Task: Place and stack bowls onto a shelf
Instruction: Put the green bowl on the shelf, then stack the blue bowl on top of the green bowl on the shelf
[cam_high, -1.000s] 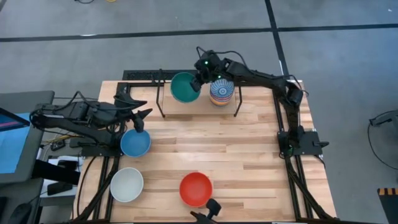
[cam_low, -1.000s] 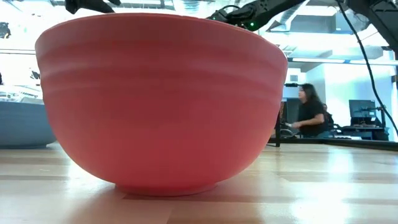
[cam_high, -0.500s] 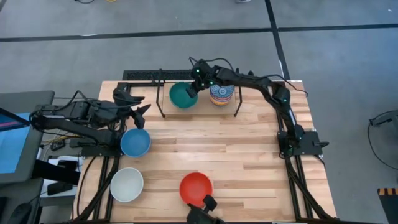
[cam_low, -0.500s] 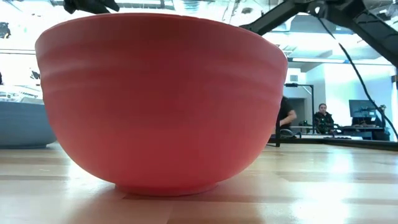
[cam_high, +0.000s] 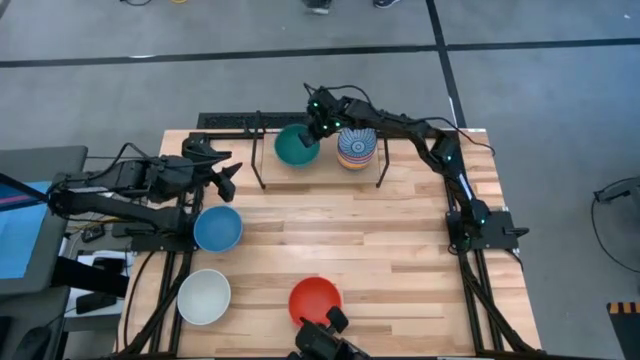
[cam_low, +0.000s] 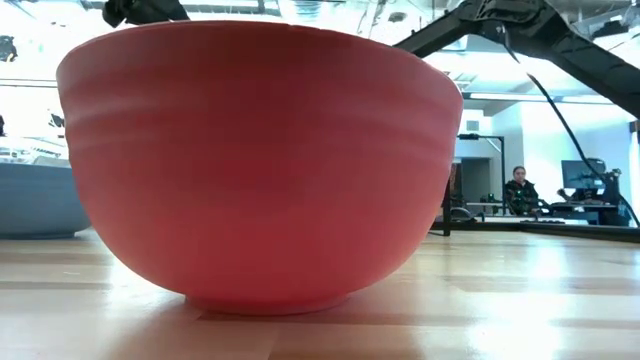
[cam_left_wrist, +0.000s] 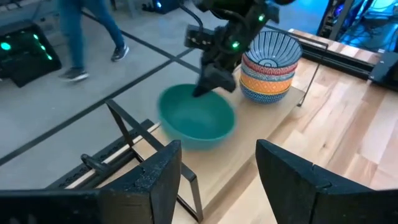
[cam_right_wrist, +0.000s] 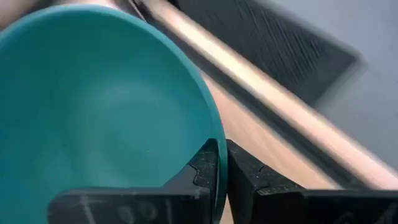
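Since a second ago the right gripper (cam_high: 318, 133) has carried the green bowl (cam_high: 296, 146) down from above the shelf (cam_high: 330, 165) onto its plank, beside the stack of patterned bowls (cam_high: 356, 148); its fingers (cam_right_wrist: 208, 163) pinch the bowl's rim, one inside, one outside. Mouth up, the bowl sits between the black wire brackets at the butcher-block table's (cam_high: 400, 260) far edge. Grey floor surrounds the table; across the room a person (cam_low: 520, 188) sits at a desk. Left gripper (cam_high: 228, 172) hovers half open above the blue bowl (cam_high: 217, 229); white bowl (cam_high: 204, 297) and red bowl (cam_high: 315, 301) stand near the front
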